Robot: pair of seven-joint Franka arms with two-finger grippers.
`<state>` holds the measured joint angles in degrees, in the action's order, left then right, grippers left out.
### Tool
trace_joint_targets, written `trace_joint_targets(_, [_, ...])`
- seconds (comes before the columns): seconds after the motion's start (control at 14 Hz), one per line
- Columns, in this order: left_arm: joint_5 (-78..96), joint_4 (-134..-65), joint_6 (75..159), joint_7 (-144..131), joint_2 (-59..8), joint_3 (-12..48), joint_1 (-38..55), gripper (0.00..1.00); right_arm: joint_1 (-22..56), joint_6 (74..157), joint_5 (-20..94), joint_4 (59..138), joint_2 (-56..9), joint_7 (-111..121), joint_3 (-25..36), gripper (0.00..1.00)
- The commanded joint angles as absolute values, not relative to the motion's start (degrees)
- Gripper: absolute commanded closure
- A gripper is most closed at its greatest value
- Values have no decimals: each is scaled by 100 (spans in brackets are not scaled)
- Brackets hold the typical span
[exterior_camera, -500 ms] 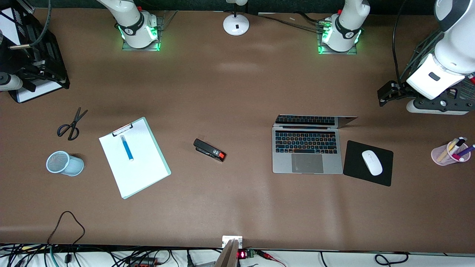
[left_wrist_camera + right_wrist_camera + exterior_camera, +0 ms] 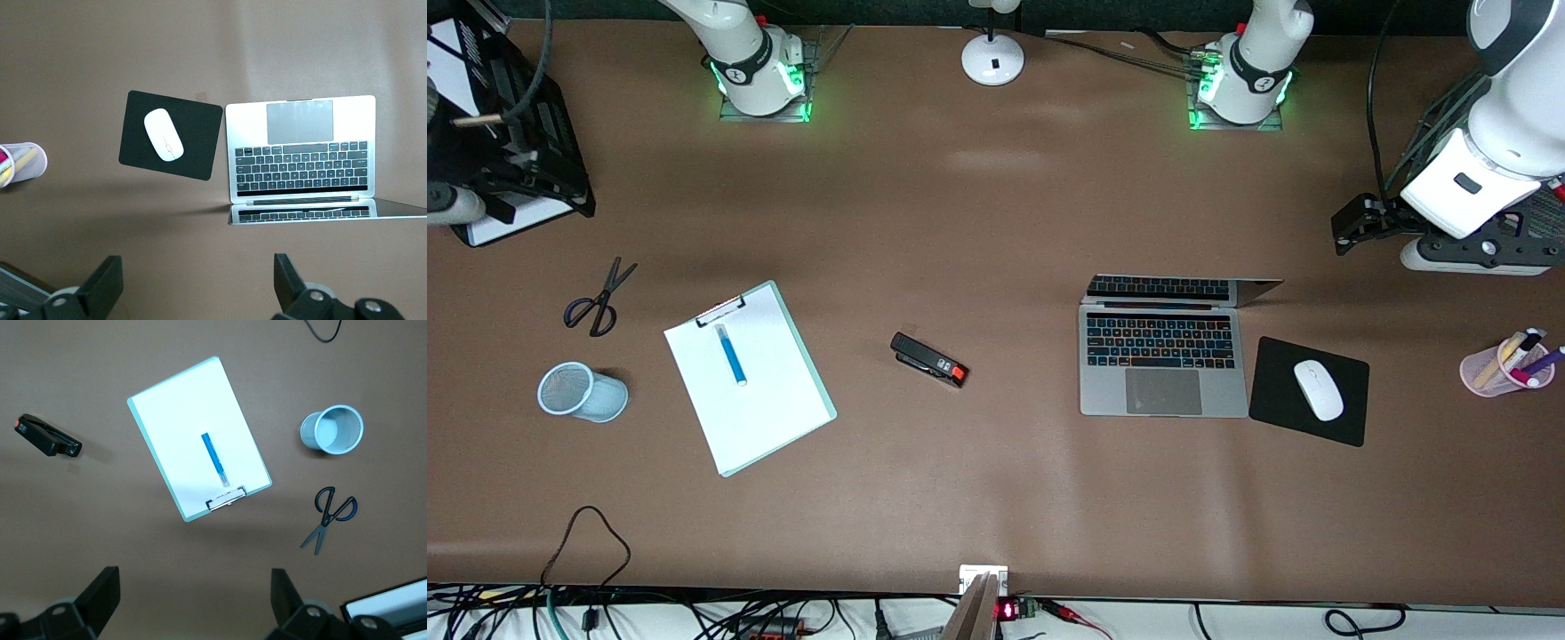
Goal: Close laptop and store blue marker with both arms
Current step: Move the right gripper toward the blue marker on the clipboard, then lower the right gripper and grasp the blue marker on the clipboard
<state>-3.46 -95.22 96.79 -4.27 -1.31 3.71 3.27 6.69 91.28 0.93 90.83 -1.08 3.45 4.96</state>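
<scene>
The laptop (image 2: 1163, 391) stands open toward the left arm's end of the table; it also shows in the left wrist view (image 2: 300, 120). The blue marker (image 2: 731, 354) lies on a white clipboard (image 2: 756, 409) toward the right arm's end, and both show in the right wrist view, marker (image 2: 215, 459) on clipboard (image 2: 180, 413). My left gripper (image 2: 197, 283) is open and empty, high over bare table beside the laptop's lid edge (image 2: 1347, 233). My right gripper (image 2: 193, 600) is open and empty, high over bare table by the clipboard's clip end.
A black mouse pad (image 2: 1343, 422) with a white mouse (image 2: 1318, 389) lies beside the laptop. A pink cup of markers (image 2: 1494, 372) stands at the left arm's end. A stapler (image 2: 929, 360), scissors (image 2: 596, 298) and a pale-blue mesh cup (image 2: 583, 393) are near the clipboard.
The right arm's hand has shifted very slightly at the table's end. Nothing on the table has moved.
</scene>
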Motion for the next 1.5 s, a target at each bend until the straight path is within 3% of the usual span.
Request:
trace_joint_targets(0.0, [-281,-9334,9571,-457,-220,387,334,0,615,9419,123,8991,-683,457,501,0])
trace_joint_targets(0.57, [-141,-9203,9457,-309,-491,396,387,0,799,11108,88,9307,-2309,1097,492,0])
trace_joint_targets(0.64, [-132,-9193,9457,-212,-510,396,387,0,835,11309,88,9308,-2512,1403,492,9])
trace_joint_targets(0.71, [-149,-9185,9440,-211,-536,396,395,18,870,11512,88,9308,-2653,1632,492,17])
trace_joint_targets(0.79, [-158,-9176,9292,-211,-554,396,396,57,896,11644,88,9308,-2767,1670,492,22])
trace_joint_targets(0.86, [-150,-9037,9020,-211,-589,404,413,78,905,11724,70,9308,-2890,1731,492,23])
trace_joint_targets(0.93, [-132,-8861,8870,-228,-728,404,457,91,905,11786,70,9316,-3005,1905,492,26])
trace_joint_targets(1.0, [-123,-8755,8799,-255,-816,396,466,99,897,11847,70,9325,-3119,2151,492,30])
trace_joint_targets(1.07, [-123,-8728,8754,-255,-835,404,466,100,896,11874,79,9325,-3242,2353,492,31])
trace_joint_targets(1.29, [95,-8745,8606,-272,-844,396,466,100,958,12049,70,9325,-3506,2574,492,50])
trace_joint_targets(1.43, [176,-8815,8290,-552,-826,500,527,100,967,12242,70,9325,-3664,2864,492,52])
